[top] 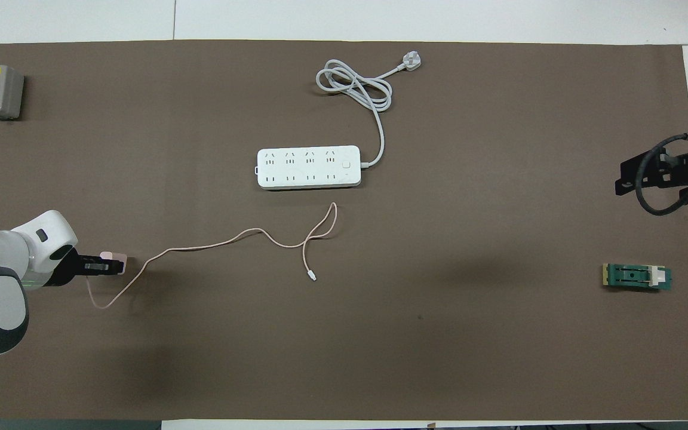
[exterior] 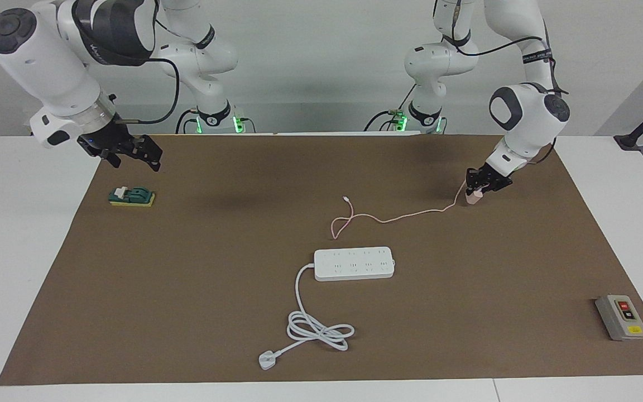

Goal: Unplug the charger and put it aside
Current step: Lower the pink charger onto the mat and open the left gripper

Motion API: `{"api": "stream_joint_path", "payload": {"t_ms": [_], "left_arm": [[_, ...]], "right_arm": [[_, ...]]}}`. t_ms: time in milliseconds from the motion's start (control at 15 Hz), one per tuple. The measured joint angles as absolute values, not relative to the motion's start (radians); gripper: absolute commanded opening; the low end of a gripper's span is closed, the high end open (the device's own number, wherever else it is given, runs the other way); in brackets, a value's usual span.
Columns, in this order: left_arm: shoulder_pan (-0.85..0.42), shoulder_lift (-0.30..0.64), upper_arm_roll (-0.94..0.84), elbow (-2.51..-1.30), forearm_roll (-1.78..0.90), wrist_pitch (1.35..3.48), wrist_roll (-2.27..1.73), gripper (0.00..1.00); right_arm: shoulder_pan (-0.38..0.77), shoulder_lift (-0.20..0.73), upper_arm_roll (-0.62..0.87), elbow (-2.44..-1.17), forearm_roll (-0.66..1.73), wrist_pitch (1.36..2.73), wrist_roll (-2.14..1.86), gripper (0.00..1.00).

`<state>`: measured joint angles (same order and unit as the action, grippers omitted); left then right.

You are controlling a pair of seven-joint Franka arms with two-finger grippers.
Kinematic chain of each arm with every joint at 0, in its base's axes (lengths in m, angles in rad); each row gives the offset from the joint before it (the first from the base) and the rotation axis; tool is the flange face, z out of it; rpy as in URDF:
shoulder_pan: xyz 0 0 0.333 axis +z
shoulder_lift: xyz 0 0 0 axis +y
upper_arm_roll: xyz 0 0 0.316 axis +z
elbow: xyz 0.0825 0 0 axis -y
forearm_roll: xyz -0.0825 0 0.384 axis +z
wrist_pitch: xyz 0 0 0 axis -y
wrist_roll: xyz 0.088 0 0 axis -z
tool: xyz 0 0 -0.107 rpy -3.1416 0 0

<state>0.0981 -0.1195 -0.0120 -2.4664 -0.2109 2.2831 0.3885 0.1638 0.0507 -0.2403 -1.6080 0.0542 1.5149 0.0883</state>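
The pale pink charger point(exterior: 473, 197) stands on the brown mat point(exterior: 198, 312) toward the left arm's end, nearer to the robots than the white power strip point(exterior: 354, 263). It is apart from the strip. My left gripper point(exterior: 479, 187) is low over it, fingers closed around the cube; it also shows in the overhead view point(top: 111, 264). The charger's thin pink cable point(exterior: 405, 216) trails loose across the mat to a free end near the strip point(top: 309, 167). My right gripper point(exterior: 132, 153) hangs open and empty in the air near the mat's edge at the right arm's end.
The strip's thick white cord point(exterior: 316, 326) coils to a flat white plug point(exterior: 267, 360) farther from the robots. A grey switch box point(exterior: 621, 317) sits at the left arm's end. A small green device point(exterior: 132, 196) lies below the right gripper.
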Motion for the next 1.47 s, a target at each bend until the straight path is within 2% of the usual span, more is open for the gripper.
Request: {"api": "stream_joint_path", "payload": {"t_ms": [67, 200, 267, 400, 467, 1000, 1467], "left_arm": [[0.099, -0.116, -0.012, -2.466, -0.211, 2.284, 0.389, 0.09], [0.109, -0.114, -0.012, -2.466, -0.211, 2.284, 0.389, 0.52], [0.114, -0.114, -0.012, -2.467, -0.211, 2.284, 0.389, 0.70], [0.119, -0.114, -0.012, -2.467, -0.211, 2.284, 0.390, 0.94], [0.121, -0.114, -0.012, -2.467, -0.211, 2.284, 0.390, 1.00], [0.144, -0.114, -0.011, -2.454, -0.211, 2.277, 0.390, 1.00], [0.149, -0.117, -0.016, -2.316, -0.212, 2.122, 0.345, 1.00]], "right_arm": [[0.164, 0.047, -0.240, -1.614, 0.053, 1.516, 0.088, 1.00], [0.164, 0.038, -0.240, -1.627, 0.052, 1.517, 0.088, 1.00], [0.164, 0.027, -0.239, -1.644, 0.051, 1.517, 0.088, 1.00], [0.164, 0.002, -0.237, -1.681, 0.047, 1.518, 0.088, 1.00], [0.163, -0.009, -0.238, -1.695, 0.045, 1.519, 0.088, 1.00], [0.162, -0.020, -0.238, -1.730, 0.041, 1.632, 0.061, 1.00], [0.141, -0.020, -0.236, -1.731, -0.021, 1.633, -0.002, 1.00]]}}
